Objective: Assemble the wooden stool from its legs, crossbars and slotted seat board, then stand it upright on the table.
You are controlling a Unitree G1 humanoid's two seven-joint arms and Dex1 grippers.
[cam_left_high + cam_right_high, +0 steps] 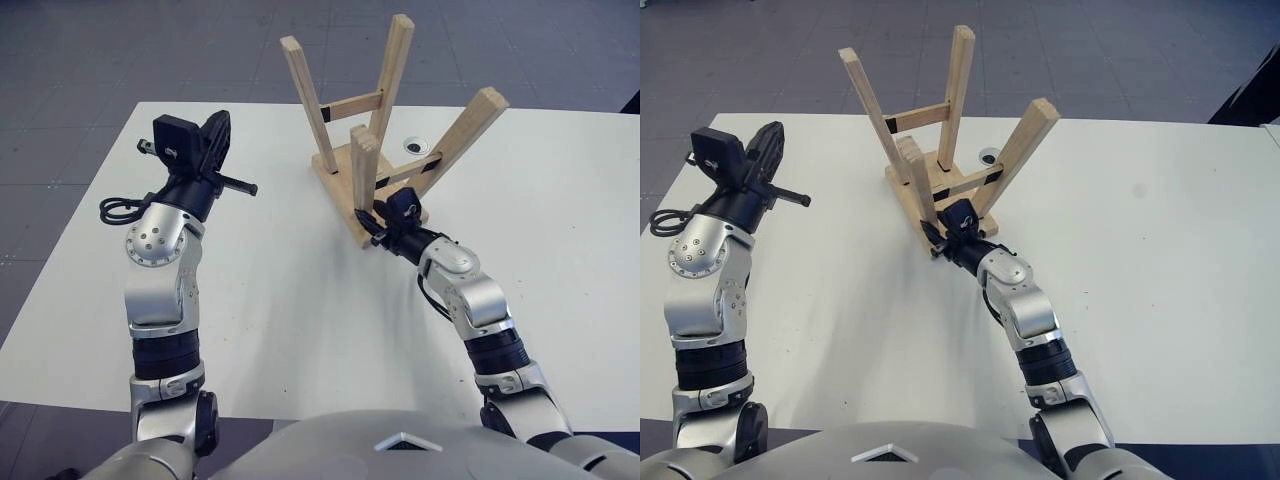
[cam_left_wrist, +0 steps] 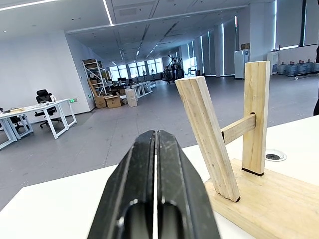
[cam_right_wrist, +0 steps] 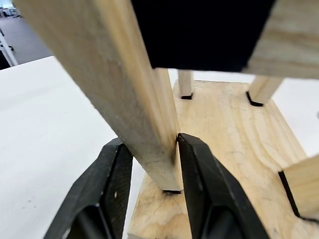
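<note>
Right pincer [image 3: 153,152] closing on a leg [image 3: 119,69], seat board [image 3: 234,139] just beyond its fingertips; tugging may unseat it. Left pincer [image 2: 156,149] clenched, empty.

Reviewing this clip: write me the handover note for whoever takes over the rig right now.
Left hand: shut, empty, raised over the left side of the table, apart from the stool.
Right hand: closing on the nearest leg, just above the seat board.
Things: stool upside down, seat board on the table, four legs up, crossbars joining them.
Done: the parts look assembled.
Left: check that the nearest leg is fully seated, then turn the stool over onto its legs.
</note>
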